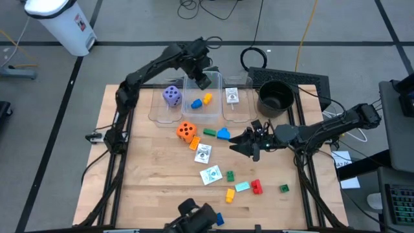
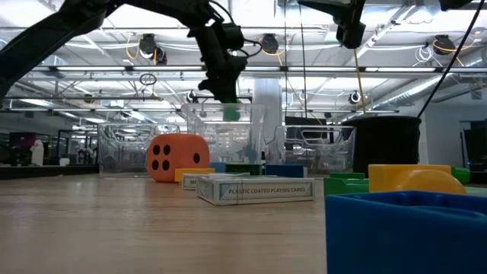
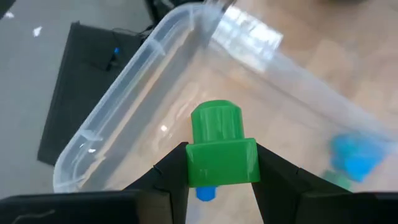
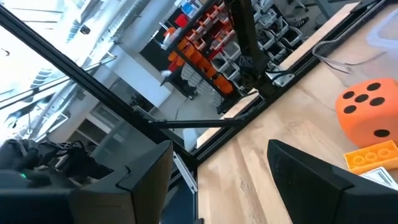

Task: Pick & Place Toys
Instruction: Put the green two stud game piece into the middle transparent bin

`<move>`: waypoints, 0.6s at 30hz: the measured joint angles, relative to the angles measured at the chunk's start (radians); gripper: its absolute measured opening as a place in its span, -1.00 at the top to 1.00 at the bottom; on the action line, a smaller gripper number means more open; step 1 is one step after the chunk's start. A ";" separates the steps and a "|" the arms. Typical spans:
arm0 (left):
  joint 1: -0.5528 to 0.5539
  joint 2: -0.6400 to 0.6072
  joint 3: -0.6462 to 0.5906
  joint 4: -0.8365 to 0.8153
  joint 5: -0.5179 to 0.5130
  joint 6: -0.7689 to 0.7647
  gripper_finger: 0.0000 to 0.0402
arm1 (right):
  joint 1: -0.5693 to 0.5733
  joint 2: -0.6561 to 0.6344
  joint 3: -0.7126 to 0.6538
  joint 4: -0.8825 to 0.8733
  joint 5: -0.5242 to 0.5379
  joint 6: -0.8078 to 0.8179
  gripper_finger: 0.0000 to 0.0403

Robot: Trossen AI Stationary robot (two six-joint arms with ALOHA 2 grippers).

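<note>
My left tool (image 3: pixel 217 171) grips a green block (image 3: pixel 219 152) directly above the tub (image 1: pixel 194 107); release comes next, I judge. My right tool (image 1: pixel 249 145) gapes empty beside the tub.

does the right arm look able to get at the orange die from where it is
Probably yes. The right gripper hangs open over the table with nothing in its jaws, and the orange die stands uncovered beside it, only small blocks lying between them.
</note>
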 joint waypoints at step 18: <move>-0.041 0.160 0.000 -0.033 -0.034 0.050 0.30 | 0.000 0.000 0.000 -0.061 0.056 0.000 -0.26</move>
